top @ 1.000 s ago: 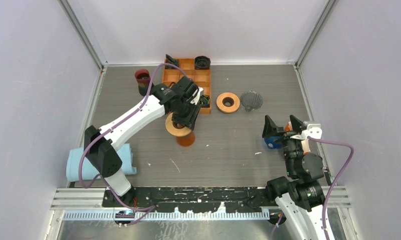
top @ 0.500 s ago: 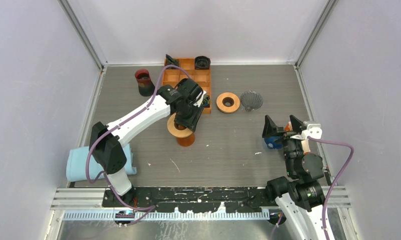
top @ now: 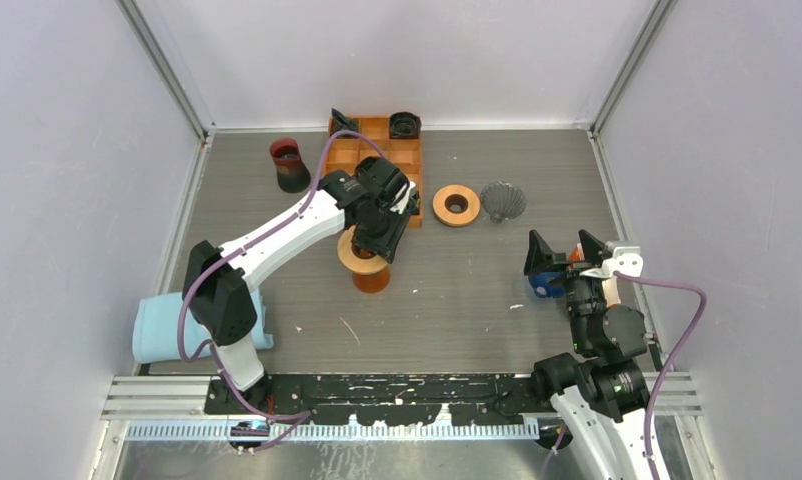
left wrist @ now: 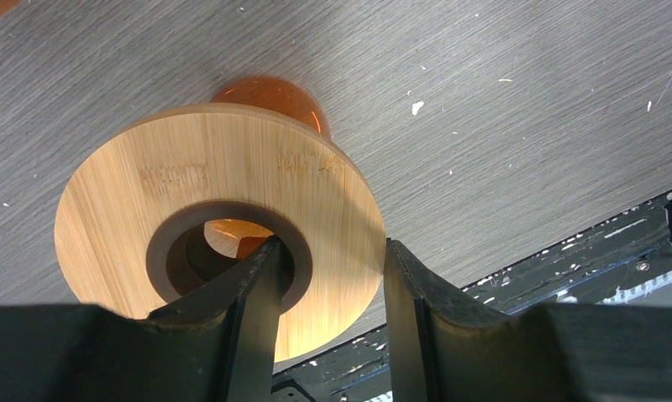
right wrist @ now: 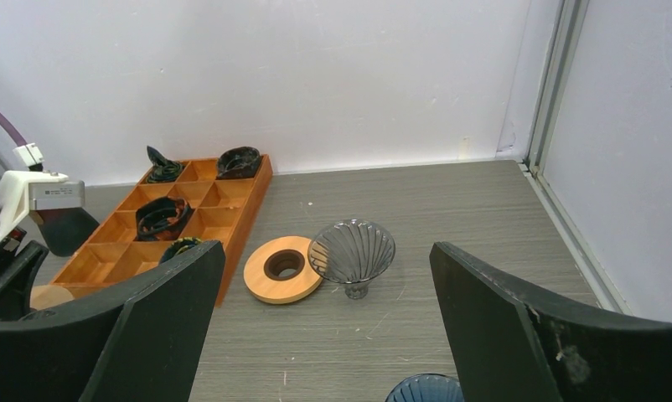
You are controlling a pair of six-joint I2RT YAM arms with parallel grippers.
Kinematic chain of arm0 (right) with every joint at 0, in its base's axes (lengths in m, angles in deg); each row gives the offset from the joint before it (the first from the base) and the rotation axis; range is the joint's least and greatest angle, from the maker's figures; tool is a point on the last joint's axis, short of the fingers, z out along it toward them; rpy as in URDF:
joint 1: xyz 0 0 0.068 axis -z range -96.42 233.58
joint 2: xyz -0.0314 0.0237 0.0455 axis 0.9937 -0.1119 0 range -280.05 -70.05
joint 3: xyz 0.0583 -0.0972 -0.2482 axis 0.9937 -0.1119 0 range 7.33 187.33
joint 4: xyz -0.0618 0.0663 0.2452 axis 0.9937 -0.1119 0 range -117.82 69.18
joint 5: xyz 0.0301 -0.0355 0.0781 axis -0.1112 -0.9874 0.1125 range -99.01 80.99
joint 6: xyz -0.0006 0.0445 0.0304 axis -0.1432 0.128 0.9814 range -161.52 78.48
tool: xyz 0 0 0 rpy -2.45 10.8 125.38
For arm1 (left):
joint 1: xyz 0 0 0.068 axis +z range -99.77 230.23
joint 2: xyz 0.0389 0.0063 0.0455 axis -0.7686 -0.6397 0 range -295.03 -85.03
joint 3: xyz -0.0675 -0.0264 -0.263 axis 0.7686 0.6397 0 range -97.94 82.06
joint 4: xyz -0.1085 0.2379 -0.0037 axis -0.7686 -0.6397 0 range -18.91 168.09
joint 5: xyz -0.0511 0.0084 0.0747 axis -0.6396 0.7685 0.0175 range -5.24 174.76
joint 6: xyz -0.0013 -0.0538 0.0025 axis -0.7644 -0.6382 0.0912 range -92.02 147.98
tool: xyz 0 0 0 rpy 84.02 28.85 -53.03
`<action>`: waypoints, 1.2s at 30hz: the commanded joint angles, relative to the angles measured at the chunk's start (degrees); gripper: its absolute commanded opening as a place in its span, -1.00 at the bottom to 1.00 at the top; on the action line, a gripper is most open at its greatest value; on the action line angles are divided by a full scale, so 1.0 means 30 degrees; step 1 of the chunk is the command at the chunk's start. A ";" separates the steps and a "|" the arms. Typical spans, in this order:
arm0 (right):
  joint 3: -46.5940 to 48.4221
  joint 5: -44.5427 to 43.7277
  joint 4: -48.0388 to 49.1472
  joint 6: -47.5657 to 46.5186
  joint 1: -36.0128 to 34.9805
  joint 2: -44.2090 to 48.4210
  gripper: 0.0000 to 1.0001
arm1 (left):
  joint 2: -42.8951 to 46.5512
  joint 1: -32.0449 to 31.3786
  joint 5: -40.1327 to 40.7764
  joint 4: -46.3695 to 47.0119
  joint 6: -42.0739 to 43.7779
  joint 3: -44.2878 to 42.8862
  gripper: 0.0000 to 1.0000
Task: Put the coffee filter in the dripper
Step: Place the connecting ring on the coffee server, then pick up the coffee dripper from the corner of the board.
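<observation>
The left end effector clamps the round bamboo collar on the orange translucent dripper mid-desk. The right end effector gapes wide, empty. The grey ribbed cone filter stands apart.

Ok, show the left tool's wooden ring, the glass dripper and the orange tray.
wooden ring (left wrist: pixel 232 159), left wrist, top face.
glass dripper (right wrist: pixel 351 251), right wrist, ribbed cone.
orange tray (top: pixel 375 128), top external, bare compartment.
</observation>
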 commanded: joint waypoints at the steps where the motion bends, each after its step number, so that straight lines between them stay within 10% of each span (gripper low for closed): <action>1: 0.0266 0.0119 0.0526 0.0068 -0.0108 -0.0253 1.00 | 0.0063 -0.0104 0.0354 0.0653 0.0257 -0.0344 -0.11; 19: 0.0989 0.0221 0.0106 0.0326 -0.0114 -0.0997 1.00 | 0.2512 -0.0140 -0.0359 0.1055 -0.0256 -0.0309 0.41; 36: 0.5932 -0.0167 -0.3705 0.0797 -0.0121 -0.9412 1.00 | 1.0297 0.3342 0.0617 0.4965 -0.0124 0.4971 0.98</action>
